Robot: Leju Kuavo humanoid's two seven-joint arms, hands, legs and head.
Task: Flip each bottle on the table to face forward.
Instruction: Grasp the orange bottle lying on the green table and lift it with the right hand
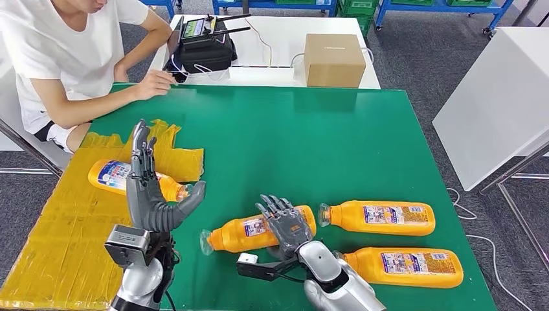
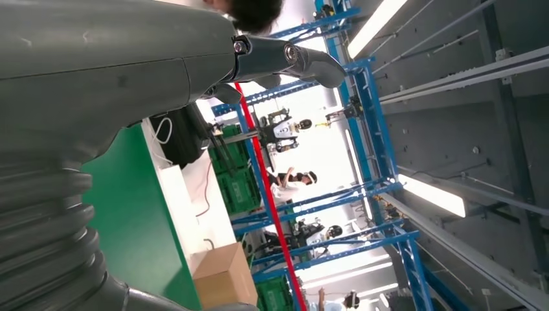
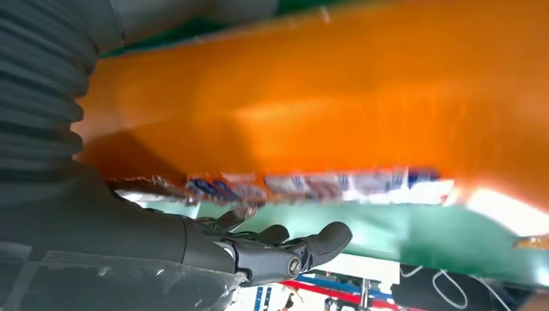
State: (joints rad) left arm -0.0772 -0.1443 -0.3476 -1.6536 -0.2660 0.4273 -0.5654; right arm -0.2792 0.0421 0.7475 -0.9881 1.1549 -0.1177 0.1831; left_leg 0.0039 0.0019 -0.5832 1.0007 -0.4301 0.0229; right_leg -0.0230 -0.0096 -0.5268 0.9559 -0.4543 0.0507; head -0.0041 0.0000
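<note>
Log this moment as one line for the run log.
left hand: raised, open | right hand: on middle bottle, grip unclear | other bottles: lying flat

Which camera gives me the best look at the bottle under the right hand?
The head view: it shows the whole bottle lying on the green table, cap end to the left, with the right hand over its far end. The right wrist view has it as a close orange blur with a strip of label. The left wrist view looks away from it.
</note>
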